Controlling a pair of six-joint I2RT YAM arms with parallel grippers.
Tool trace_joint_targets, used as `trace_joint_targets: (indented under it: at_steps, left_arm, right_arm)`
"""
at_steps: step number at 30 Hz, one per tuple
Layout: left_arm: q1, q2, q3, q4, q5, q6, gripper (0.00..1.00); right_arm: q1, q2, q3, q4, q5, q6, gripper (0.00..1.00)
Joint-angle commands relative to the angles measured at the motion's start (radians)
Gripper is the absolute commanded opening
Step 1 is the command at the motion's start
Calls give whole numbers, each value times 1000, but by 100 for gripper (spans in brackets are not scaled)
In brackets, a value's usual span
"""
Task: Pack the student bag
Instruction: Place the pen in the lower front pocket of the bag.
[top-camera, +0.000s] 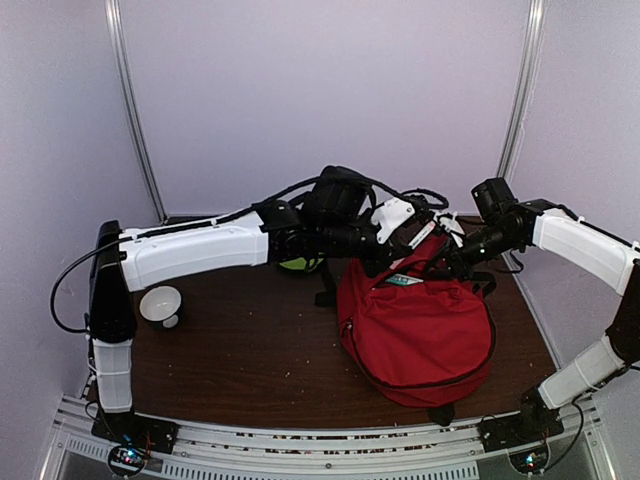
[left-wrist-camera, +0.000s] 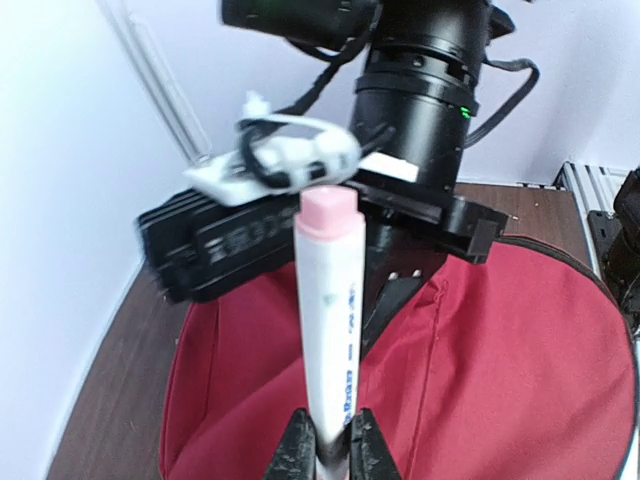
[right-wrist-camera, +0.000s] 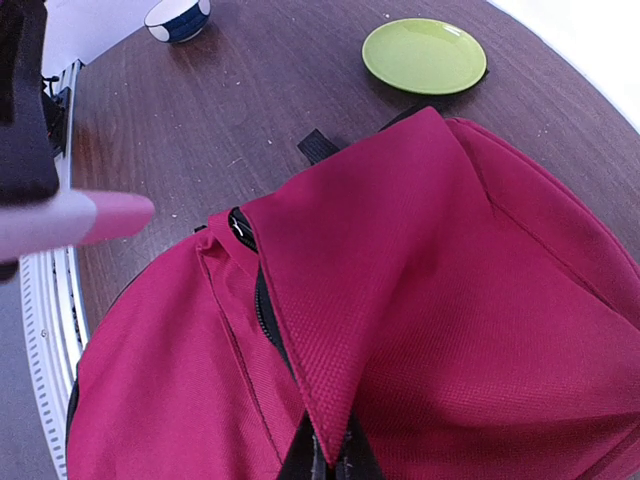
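One big soft load to manage: red student bag (top-camera: 420, 335), slumped right of centre on the desk (top-camera: 240, 350), mouth toward the far side. Sags and folds wherever touched, so expect no stiffness. Probably light for its bulk, yet floppy enough to close its own opening once released. Woven cloth, neither slippery nor fragile. Best taken by the flap edge beside the zipper (right-wrist-camera: 262, 310), or by a strap. Avoid grabbing the broad belly, with only loose cloth to bunch there.

On the right, jaws shut on a fold of the red flap, pinched at its point and raised into a tent above the zipper line. Hold that pinch high to prop the mouth agape.

On the left, jaws clamped on the low end of a white marker (left-wrist-camera: 328, 330), with the pink cap (left-wrist-camera: 328, 212) at the far end, poised above the red cloth and close to the right wrist. Thin, stiff and smooth, so liable to pivot or slip in such a narrow grip. Lower slowly, cap end first, toward the gap under the flap. Width of that gap: impossible to tell from these views.

Elsewhere on the desk: green plate (right-wrist-camera: 424, 55) just beyond the bag, small bowl (right-wrist-camera: 178, 17) well apart from it.
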Motion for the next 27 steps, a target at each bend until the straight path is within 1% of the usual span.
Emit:
trace_joint_targets:
  at_steps: [1, 3, 10, 15, 20, 25, 27]
  left_arm:
    - [-17, 33, -17, 203, 64, 155, 0]
    - [-25, 40, -20, 211, 60, 215, 0]
    - [-47, 79, -25, 202, 26, 331, 0]
    - [-61, 103, -48, 216, 7, 389, 0]
    - [-61, 137, -36, 212, -38, 447, 0]
    - [-63, 191, -3, 197, -135, 507, 0]
    - [-63, 221, 14, 201, -217, 529, 0]
  right_arm:
    - [1, -33, 22, -4, -62, 31, 0]
    - [1, -39, 29, -4, -58, 31, 0]
    - [2, -57, 36, 12, -53, 52, 0]
    - [2, -43, 36, 11, -53, 50, 0]
    - [1, -42, 34, 8, -55, 49, 0]
    - [1, -47, 30, 17, -60, 63, 0]
    - [2, -47, 31, 15, -61, 62, 0]
